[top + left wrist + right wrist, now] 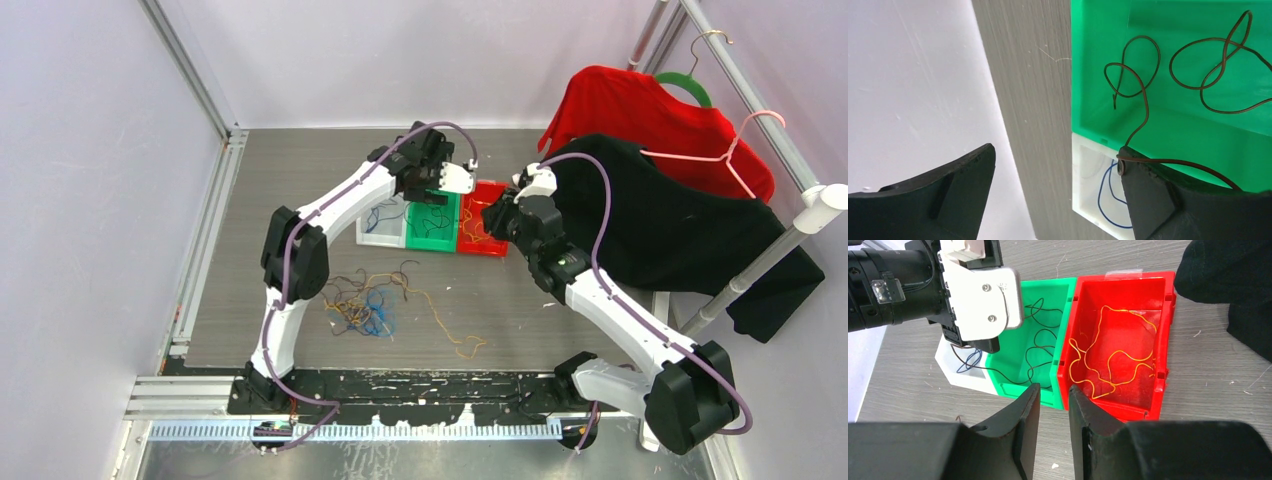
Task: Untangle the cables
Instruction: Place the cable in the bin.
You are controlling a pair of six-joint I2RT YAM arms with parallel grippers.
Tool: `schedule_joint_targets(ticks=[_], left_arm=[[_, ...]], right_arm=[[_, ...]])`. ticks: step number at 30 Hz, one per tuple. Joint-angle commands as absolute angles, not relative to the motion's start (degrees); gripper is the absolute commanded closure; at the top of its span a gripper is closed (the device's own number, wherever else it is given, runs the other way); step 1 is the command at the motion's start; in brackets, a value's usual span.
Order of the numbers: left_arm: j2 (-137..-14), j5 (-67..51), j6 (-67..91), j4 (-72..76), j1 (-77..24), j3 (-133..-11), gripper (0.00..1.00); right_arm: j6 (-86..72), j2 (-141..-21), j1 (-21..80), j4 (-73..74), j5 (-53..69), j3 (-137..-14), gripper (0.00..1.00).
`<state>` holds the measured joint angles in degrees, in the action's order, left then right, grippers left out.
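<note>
Over the green bin [1168,135], upper centre of the top view: left claw [1057,150] spread wide, pinching nothing, dark cable [1146,102] snagged on one finger and trailing into the bin, apparently for sorting by colour. Right claw [1054,390] nearly pressed together, empty, before the red bin [1123,277] with orange cable [1125,311]. Tangled cables [368,305] on the worktop [300,180], lower centre.

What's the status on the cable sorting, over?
Left pincer open over green bin. Dark cable in bin, hooked on its finger. Right pincer barely open, empty. Tangle of cables on table, unsorted.
</note>
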<state>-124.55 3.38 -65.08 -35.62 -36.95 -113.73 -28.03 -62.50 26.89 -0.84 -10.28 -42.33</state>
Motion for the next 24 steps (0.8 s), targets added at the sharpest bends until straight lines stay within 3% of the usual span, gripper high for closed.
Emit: schedule_joint_targets(ticks=[1, 4, 9, 18, 24], left_arm=[[-118.6, 1.4, -68.5, -35.4, -37.9, -118.1, 0.06], [-119.2, -3.2, -68.1, -47.5, -38.0, -126.0, 0.0], [-120.9, -5.8, -67.9, -61.3, -38.5, -134.7, 0.0], [-119.4, -9.4, -62.2, -63.2, -38.0, -130.9, 0.0], [-120.8, -13.4, -55.4, -62.1, -37.9, -130.3, 0.0]], right_arm=[[-28.8, -61.9, 26.7, -1.8, -9.4, -45.0, 0.66], [-29.1, -62.2, 26.7, -2.0, -9.3, -45.2, 0.6], [-30.0, -63.5, 26.7, -4.4, -6.4, -45.6, 0.54], [-35.0, -65.7, 26.7, -16.6, 0.2, -42.3, 0.41], [-42.8, -72.3, 26.7, -31.5, 4.1, -39.0, 0.42]])
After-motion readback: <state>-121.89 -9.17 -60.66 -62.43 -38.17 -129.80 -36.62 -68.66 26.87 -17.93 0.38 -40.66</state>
